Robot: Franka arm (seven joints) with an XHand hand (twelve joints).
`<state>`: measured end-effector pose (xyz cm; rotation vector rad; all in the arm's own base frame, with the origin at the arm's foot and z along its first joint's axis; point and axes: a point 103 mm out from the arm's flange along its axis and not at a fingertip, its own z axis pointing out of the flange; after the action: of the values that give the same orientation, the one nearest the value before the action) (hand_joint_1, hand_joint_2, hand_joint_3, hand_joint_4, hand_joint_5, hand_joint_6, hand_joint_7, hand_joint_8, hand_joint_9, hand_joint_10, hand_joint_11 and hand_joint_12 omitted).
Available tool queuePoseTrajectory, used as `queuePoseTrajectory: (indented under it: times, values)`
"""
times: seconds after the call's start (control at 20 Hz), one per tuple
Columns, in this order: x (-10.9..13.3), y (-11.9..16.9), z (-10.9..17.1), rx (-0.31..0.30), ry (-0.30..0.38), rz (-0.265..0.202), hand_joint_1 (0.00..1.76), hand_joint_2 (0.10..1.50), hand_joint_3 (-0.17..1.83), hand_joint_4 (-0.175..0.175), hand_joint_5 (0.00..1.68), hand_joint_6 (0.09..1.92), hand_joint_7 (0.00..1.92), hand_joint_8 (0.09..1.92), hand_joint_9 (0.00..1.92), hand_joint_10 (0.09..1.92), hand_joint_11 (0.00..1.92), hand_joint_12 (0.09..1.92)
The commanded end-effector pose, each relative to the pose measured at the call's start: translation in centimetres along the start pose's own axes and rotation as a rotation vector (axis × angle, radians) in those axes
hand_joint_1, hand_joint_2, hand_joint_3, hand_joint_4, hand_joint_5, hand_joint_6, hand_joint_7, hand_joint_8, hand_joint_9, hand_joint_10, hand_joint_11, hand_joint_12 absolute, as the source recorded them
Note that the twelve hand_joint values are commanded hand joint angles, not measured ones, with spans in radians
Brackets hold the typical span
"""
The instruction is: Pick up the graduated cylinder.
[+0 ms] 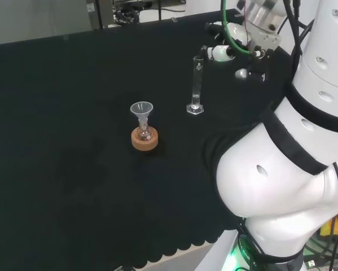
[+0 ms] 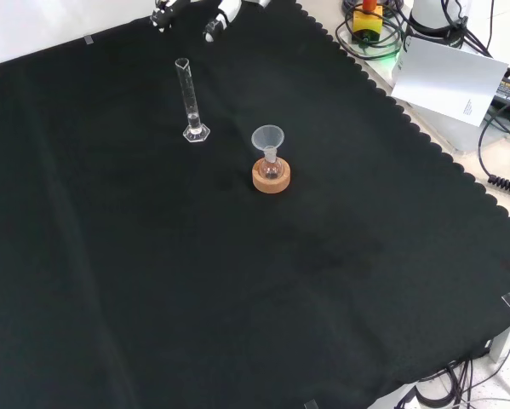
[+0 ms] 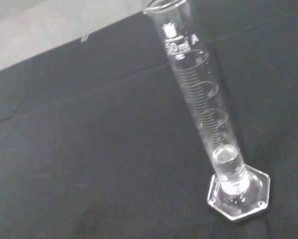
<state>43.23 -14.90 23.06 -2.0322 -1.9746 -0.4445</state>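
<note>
My hand (image 1: 236, 53) is black and white. Graduated cylinder (image 1: 197, 84) is clear with white scale marks; funnel (image 1: 141, 113) is clear, cork ring (image 1: 144, 140) tan, cloth (image 1: 61, 141) black.

The head view looks down from behind the white robot arm (image 1: 281, 169) over the black-clothed counter (image 1: 73, 169). The front view faces it from the opposite side, higher. Both share the tall clear glass graduated cylinder (image 1: 197, 82), which the wrist view sees close.

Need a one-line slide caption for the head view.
Hand beside the upright graduated cylinder, not yet gripping; a funnel sits in a flask on a cork ring nearby.
</note>
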Motion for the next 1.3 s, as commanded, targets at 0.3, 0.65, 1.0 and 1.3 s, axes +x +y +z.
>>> queuePoseTrajectory:
  times: [0.3,0.65,1.0,1.3]
  values:
    - [-2.8,-0.2,4.0,0.035,0.150,-0.045,0.71,1.07,-0.17,-0.040,0.36,0.09,0.19,0.62,0.42,0.63,0.28,1.33]
    - [-3.3,0.0,5.0,0.043,0.155,-0.044,0.74,1.07,-0.17,-0.041,0.38,0.09,0.19,0.62,0.44,0.64,0.28,1.32]
    - [-4.5,-0.3,5.9,0.031,0.209,-0.047,0.77,1.06,-0.17,-0.047,0.43,0.09,0.28,0.65,0.49,0.63,0.29,1.32]
    - [-5.1,0.3,6.5,0.007,0.279,-0.063,0.85,1.03,-0.17,-0.047,0.46,0.09,0.30,0.65,0.52,0.62,0.29,1.32]
